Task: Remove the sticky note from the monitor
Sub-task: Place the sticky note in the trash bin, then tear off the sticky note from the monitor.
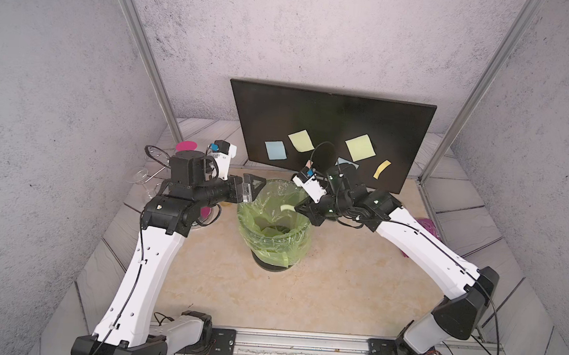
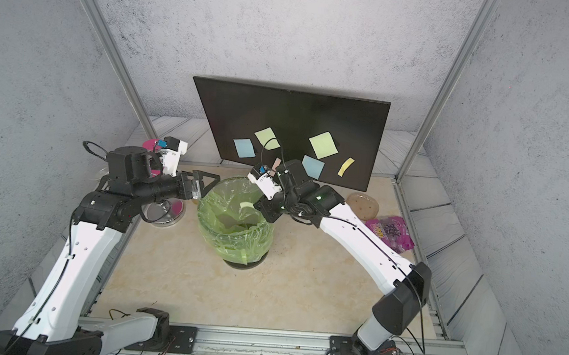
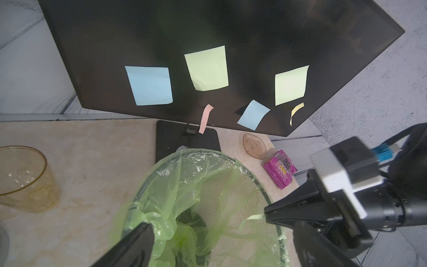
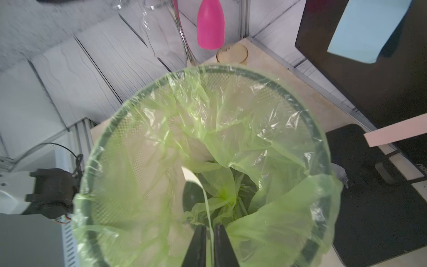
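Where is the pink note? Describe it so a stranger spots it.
Find the black monitor behind the green-lined bin. At the middle of its lower edge hangs the pink note. It alone is pink, a narrow strip dangling past the bezel; the yellow strip lies wholly on screen.

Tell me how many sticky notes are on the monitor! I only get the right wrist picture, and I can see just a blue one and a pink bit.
Observer: Six are on the monitor: a blue note, a second blue note, a pale green note, a second pale green note, a pink strip and a yellow strip.
Operator: Where's the other hand?
Observer: The left gripper is open and empty, right next to the bin's rim.
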Motion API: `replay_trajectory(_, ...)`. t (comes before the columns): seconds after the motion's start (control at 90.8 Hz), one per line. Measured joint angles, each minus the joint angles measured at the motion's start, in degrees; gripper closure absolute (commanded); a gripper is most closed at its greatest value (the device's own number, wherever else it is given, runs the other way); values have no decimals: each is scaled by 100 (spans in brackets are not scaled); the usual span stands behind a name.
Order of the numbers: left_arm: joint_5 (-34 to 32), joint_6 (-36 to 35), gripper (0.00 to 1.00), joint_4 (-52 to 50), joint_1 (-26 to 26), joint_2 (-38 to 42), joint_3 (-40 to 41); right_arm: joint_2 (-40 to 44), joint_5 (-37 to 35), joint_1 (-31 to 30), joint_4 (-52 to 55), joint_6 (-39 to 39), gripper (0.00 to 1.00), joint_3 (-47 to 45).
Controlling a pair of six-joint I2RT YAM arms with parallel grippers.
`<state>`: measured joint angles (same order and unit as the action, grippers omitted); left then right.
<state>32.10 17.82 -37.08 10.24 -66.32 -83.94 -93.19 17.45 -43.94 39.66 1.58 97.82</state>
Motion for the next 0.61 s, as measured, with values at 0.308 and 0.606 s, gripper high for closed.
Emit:
replay_trajectory(0.308,42,-48,0,-7,-26,0,39,-50,-835,9,44,151,41,352)
replay_trajectory(0.606,247,-111,0,-2,-48,-46,136,1471,-1217,1703,-409,-448,21,-868)
